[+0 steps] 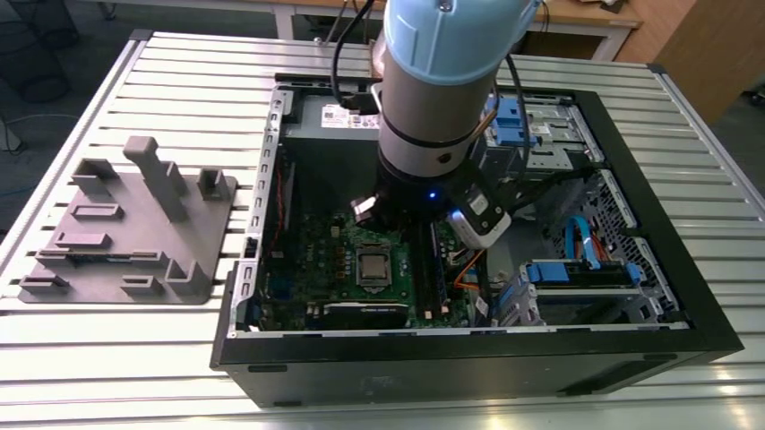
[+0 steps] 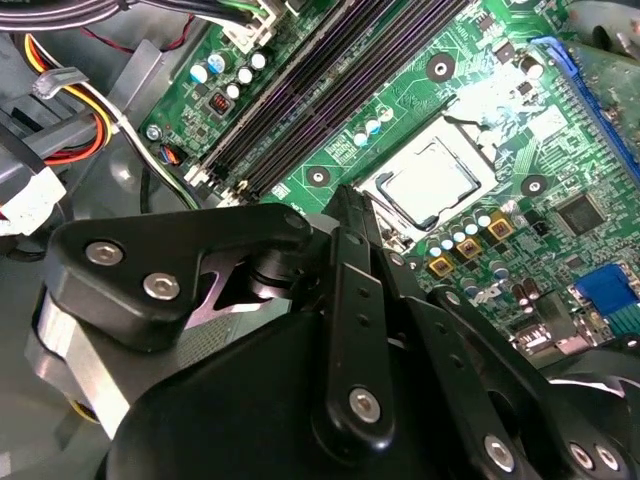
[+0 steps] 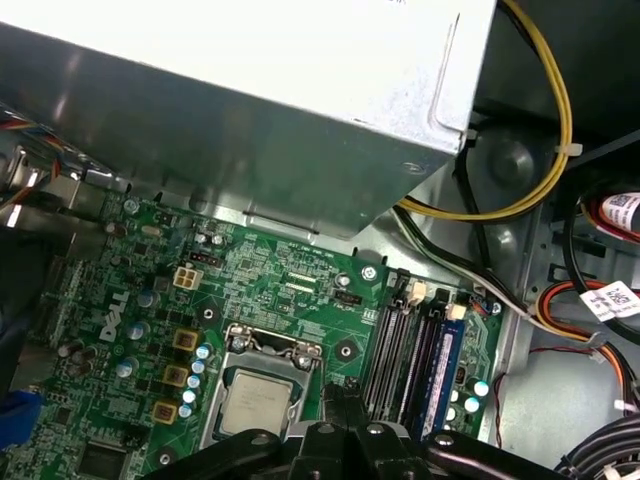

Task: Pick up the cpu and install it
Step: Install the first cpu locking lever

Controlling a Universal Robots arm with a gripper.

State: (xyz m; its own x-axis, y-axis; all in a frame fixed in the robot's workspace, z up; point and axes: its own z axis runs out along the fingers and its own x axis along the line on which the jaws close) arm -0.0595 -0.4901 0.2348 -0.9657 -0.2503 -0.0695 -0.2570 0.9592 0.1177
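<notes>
The cpu (image 1: 374, 267) lies flat in its socket on the green motherboard (image 1: 311, 242), inside the open computer case. It is a silvery square in both wrist views (image 2: 432, 182) (image 3: 257, 400), framed by the socket's metal bracket. My arm (image 1: 436, 116) reaches down into the case over the board. My gripper (image 2: 352, 200) (image 3: 340, 395) hangs just above the board between the socket and the memory slots (image 3: 410, 350). Its fingers are shut with nothing between them, close beside the cpu and apart from it.
A grey fixture block (image 1: 132, 224) sits on the slatted table at the exterior view's left. The metal power supply box (image 3: 250, 100) overhangs the board. Cable bundles (image 3: 540, 150) and blue drive bays (image 1: 586, 269) crowd the case on the exterior view's right.
</notes>
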